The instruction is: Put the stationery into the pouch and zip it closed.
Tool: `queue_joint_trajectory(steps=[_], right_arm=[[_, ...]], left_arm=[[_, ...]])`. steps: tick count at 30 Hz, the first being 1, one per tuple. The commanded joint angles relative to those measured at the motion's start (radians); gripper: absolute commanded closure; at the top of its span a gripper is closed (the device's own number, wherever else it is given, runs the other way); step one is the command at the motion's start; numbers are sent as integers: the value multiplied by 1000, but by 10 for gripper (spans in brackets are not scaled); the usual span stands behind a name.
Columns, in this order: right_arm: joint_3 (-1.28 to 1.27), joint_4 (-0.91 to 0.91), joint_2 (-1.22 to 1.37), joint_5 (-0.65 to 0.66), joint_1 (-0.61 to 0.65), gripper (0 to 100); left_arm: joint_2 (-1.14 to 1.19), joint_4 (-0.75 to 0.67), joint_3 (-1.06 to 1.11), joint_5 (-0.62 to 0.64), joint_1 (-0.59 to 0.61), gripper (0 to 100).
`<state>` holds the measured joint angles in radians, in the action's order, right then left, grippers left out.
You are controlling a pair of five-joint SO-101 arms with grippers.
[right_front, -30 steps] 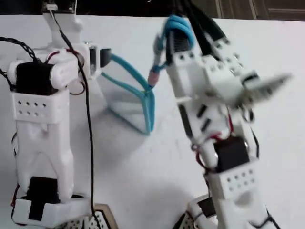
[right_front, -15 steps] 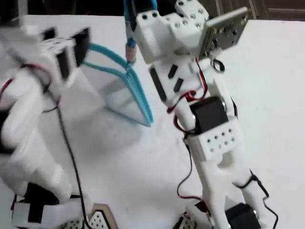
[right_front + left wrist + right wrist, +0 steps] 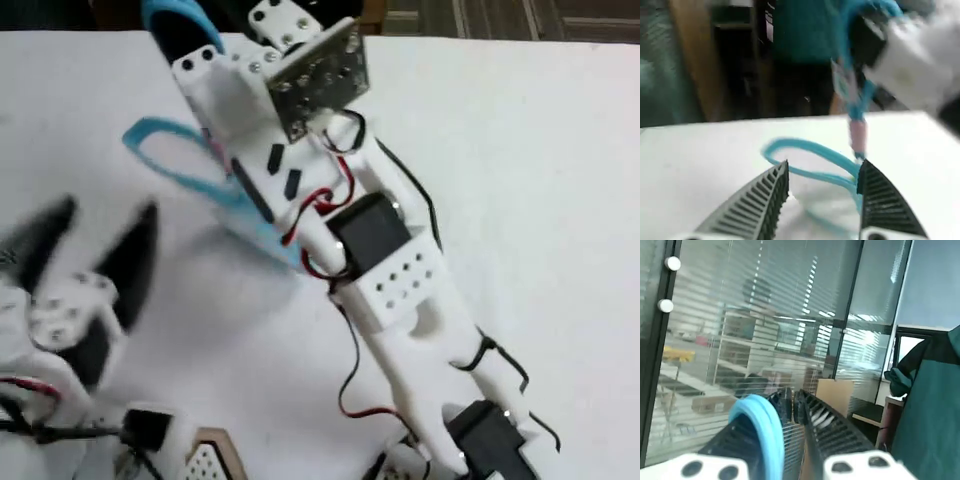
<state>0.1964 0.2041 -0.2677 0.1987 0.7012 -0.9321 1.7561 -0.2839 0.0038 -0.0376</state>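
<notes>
Your right jaws are all but closed, high off the counter [image 3: 520, 150], with the blue edging of the pouch [image 3: 812, 157] caught at them. The rest of the pouch sags to the counter. Your left jaws gape wide, empty, just short of its mouth. Expect it to be light, limp and slick. Grip the stiffer blue trim, not the clear film.

The pouch [image 3: 168, 163] I'm working with is see-through with a light-blue trim. It rests on the white worktop [image 3: 520, 150] with its mouth gaping, and the blue rim [image 3: 805, 150] is drawn out into a long loop. A blue strap [image 3: 762, 425] rises from one end of that rim and carries a small pink piece [image 3: 858, 135] just above it. The strap's upper end is pinched at my right tool [image 3: 795, 395]. I can't tell what lies inside the pouch.
</notes>
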Motion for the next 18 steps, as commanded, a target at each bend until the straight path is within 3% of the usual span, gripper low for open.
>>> queue_joint_trajectory(steps=[1, 6, 15, 18], right_arm=[[51, -8, 18, 14, 10, 982], [92, -28, 68, 12, 13, 982], [209, -19, 131, 12, 13, 982], [207, -19, 133, 12, 7, 982]], left_arm=[[-88, -106, 431, -17, -81, 745], [-91, -216, 687, 44, -70, 734], [-90, -479, 925, 166, 85, 736], [-90, -486, 937, 209, 93, 736]])
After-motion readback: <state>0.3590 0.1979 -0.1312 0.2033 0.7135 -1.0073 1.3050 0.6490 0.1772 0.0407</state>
